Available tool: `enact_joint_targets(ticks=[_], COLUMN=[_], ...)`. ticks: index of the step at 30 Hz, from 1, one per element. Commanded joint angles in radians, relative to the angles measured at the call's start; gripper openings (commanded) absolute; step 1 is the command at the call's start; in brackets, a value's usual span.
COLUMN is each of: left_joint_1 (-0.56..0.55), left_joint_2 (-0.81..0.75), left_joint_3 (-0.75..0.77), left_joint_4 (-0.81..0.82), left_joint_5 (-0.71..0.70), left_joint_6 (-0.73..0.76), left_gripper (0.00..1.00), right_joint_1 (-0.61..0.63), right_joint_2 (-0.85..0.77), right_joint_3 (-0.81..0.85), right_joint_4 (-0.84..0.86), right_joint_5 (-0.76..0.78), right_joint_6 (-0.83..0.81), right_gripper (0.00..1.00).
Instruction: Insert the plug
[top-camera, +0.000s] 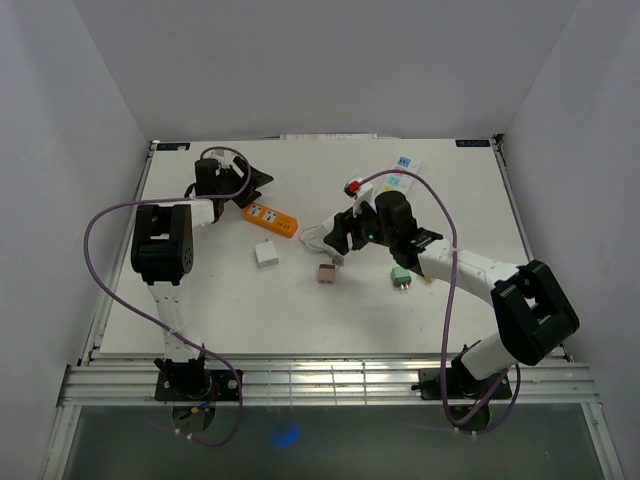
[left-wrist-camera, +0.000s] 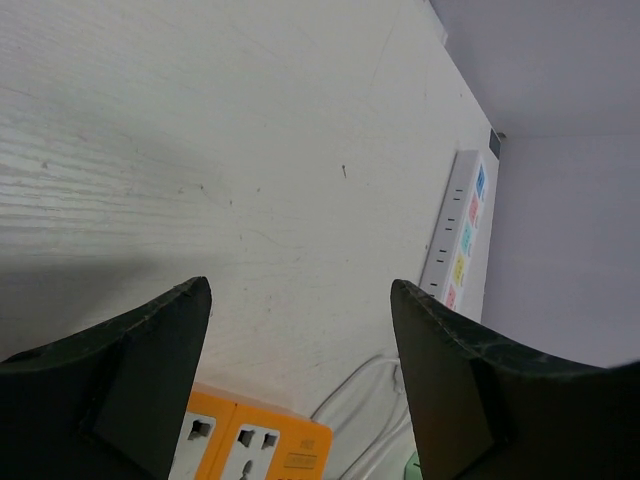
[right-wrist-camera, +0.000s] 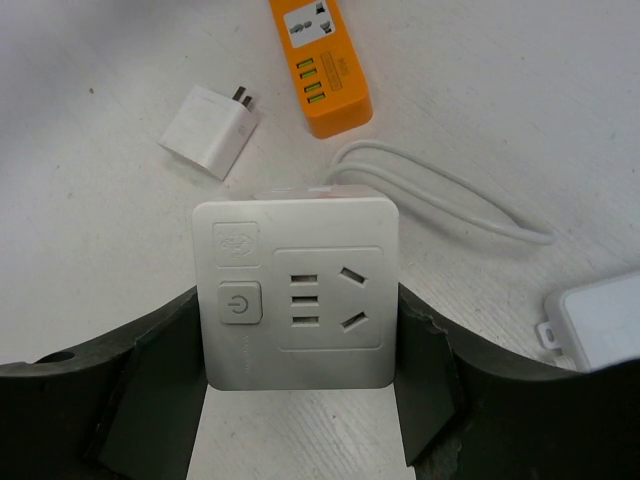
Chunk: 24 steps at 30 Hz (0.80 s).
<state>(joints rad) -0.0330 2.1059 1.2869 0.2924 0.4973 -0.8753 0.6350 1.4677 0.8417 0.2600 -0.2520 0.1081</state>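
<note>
Clenching the white socket cube (right-wrist-camera: 298, 250) by its sides, the right claw (right-wrist-camera: 300, 300) leaves its slots exposed, seemingly for plugging. The left claw (left-wrist-camera: 300, 290) hangs released.

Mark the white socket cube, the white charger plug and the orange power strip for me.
white socket cube (right-wrist-camera: 320, 225): right wrist view, plain face above its socket holes.
white charger plug (right-wrist-camera: 208, 132): right wrist view, middle of its body.
orange power strip (right-wrist-camera: 322, 72): right wrist view, top face at the green ports.
</note>
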Motion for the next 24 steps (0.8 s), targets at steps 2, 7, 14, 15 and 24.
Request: enact_joint_targets(ticks=[2,7,14,15,24], left_joint_1=[-0.015,-0.062,-0.117,-0.122,-0.081], left_joint_2=[-0.038,-0.063,-0.046,-0.049,-0.098], left_joint_3=[-0.07,-0.141,-0.204,-0.212,-0.149], left_joint_4=[0.079,0.155,0.224,0.235,0.223], left_joint_5=[0.036,0.084,0.121,0.127,0.118], left_joint_6=[0.01,0.032,0.038,0.032,0.036], left_gripper=[0.83,0.82,0.82,0.82,0.83], right_joint_1=[-0.003,-0.001,-0.001,-0.001,-0.003], right_joint_2=[0.043,0.088,0.112,0.117,0.112], right_joint_3=[0.149,0.197,0.201,0.204,0.203], right_joint_4=[0.055,0.035,0.016,0.012,0.018], right_joint_5=[-0.046,-0.067,-0.05,-0.049,-0.059], right_joint_6=[-0.033,-0.042,-0.067,-0.067,-0.061], right_gripper=[0.21,0.2,0.2,0.2,0.2])
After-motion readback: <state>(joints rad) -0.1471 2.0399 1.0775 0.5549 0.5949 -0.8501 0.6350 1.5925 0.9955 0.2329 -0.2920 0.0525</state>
